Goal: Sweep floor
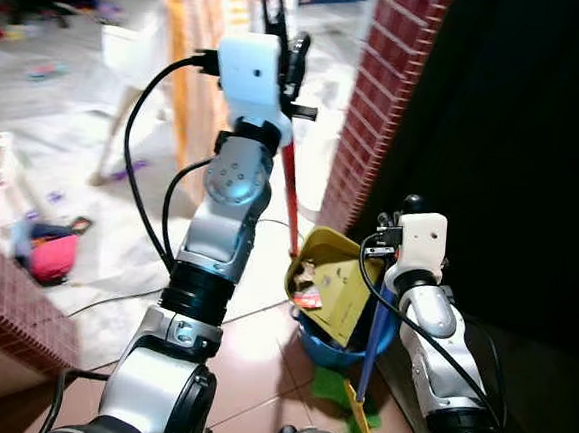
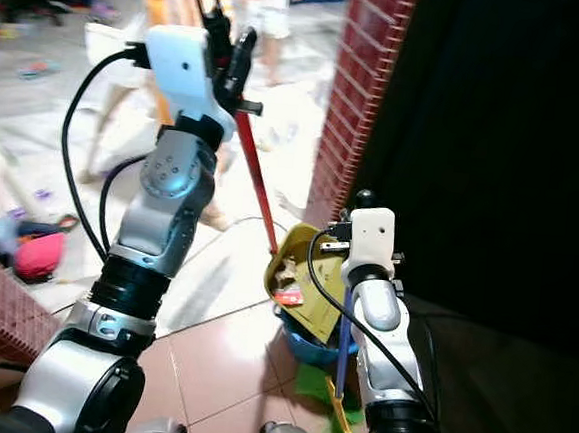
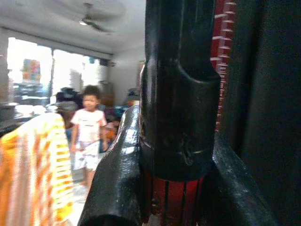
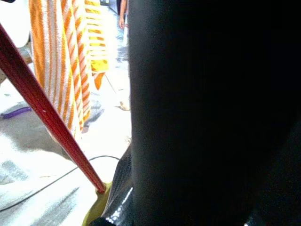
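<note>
L gripper point(image 1: 285, 61) is raised high w/ both fingers clamped on the red handle point(image 1: 291, 197) of the yellow dustpan point(image 1: 330, 280), which tilts over a blue bin point(image 1: 337, 349) by the brick pillar point(image 1: 379, 103). R gripper point(image 1: 401, 223) sits at the blue broom handle point(image 1: 370, 351), green bristles point(image 1: 353, 407) on the tile floor point(image 1: 248, 364); can't tell if its fingers are closed, R wrist view being blocked by a dark shape. Step looks like emptying sweepings into the bin, so next probably needs more tilt w/o spilling; bin mostly hidden, background blurry, 1 person point(image 3: 88, 134) stands far off.

A red brick pillar point(image 1: 381, 103) stands at the doorway, with an orange-and-white striped cloth point(image 4: 70, 52) hanging just beyond. A pink bundle point(image 1: 53, 255) lies on the pale floor point(image 1: 75, 139), and a person in a white shirt point(image 3: 88, 129) stands deep in the room.
</note>
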`<state>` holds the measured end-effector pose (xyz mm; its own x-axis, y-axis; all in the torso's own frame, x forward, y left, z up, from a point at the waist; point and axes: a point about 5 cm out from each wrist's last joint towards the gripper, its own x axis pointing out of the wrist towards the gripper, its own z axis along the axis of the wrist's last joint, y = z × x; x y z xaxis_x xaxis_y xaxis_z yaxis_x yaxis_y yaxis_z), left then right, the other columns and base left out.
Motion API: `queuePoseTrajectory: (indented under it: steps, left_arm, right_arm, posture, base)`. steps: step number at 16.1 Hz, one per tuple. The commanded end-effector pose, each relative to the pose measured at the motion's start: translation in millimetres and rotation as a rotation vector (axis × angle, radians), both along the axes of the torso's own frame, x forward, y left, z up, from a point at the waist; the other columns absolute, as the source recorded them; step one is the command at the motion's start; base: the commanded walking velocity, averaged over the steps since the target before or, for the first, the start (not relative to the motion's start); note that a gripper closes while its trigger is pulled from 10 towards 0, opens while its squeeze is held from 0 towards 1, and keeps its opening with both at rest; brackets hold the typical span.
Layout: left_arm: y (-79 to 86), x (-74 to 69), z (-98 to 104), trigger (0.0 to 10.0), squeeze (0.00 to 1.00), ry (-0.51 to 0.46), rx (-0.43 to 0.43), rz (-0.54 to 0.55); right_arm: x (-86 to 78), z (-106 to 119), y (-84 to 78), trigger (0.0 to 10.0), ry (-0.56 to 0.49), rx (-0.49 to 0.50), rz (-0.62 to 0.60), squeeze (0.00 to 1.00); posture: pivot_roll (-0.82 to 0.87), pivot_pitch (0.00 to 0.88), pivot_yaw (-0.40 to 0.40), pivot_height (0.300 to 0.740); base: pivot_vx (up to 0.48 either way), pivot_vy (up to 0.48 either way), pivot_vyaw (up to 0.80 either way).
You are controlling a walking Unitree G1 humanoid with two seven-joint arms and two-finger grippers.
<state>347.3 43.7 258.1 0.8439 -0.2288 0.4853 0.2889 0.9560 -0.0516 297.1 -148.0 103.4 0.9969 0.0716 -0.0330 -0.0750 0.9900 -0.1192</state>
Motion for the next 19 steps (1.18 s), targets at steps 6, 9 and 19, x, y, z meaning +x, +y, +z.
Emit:
queuePoseTrajectory:
  steps: [6, 9, 19]
  left_arm:
    - [-43.0, -24.4, 6.7, 10.0, 0.00, -0.193, 0.120, -0.220]
    - [-69.1, -45.9, -16.1, 10.0, 0.00, -0.228, 0.237, -0.463]
    - [-89.4, -92.0, -39.7, 10.0, 0.00, -0.426, 0.526, -0.803]
  right_arm:
    - [4.3, 9.5, 3.8, 10.0, -0.018, -0.006, 0.024, 0.00]
    - [5.6, 10.6, 4.5, 10.0, -0.025, -0.013, 0.026, 0.00]
    - [10.5, 10.6, 5.8, 10.0, -0.032, -0.019, 0.028, 0.00]
  posture:
    - [-0.10, 0.000, -0.004, 0.740]
    - [-0.10, 0.000, 0.000, 0.740]
    - [-0.09, 0.000, 0.000, 0.740]
  base:
    - [0.000, 0.000, 0.00]
    - [0.000, 0.000, 0.00]
    - [0.000, 0.000, 0.00]
